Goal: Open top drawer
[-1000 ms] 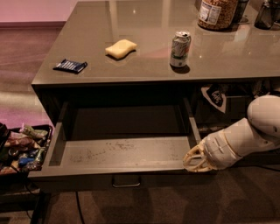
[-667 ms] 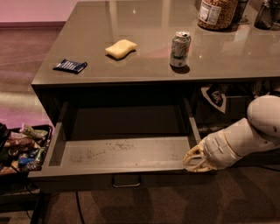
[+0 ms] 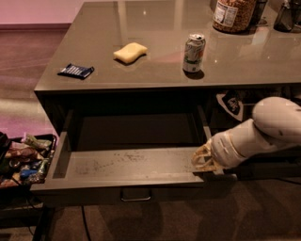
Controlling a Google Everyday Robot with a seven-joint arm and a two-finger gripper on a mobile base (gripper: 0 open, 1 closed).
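- Gripper (image 3: 202, 160) sits at the right front corner of the top drawer (image 3: 127, 162), touching where side wall meets front; it is shut, but whether clamped on that wall cannot be told
- Arm (image 3: 256, 134), white, reaches in low from the right, which puts the gripper at the nearest corner and not at the middle
- Handle (image 3: 136, 195), a small loop at the centre of the drawer front, hangs free and well apart from the gripper; likely the pull is worked from the corner instead
- Top drawer stands far out from under the table (image 3: 155, 28), its pale scuffed floor bare and open to view; task judged done or nearly so, with little travel left
- Tray (image 3: 23, 157) of mixed wrappers lies low on the left, just beside the drawer's left corner but clear of its slide path
- Cloth (image 3: 230, 104), black and white, shows in the bay right of the drawer, behind the arm
- On the tabletop, above the drawer and untroubled by its sliding: packet (image 3: 75, 70), sponge (image 3: 130, 52), can (image 3: 194, 52) upright
- Jar (image 3: 233, 14) stands farthest back, right
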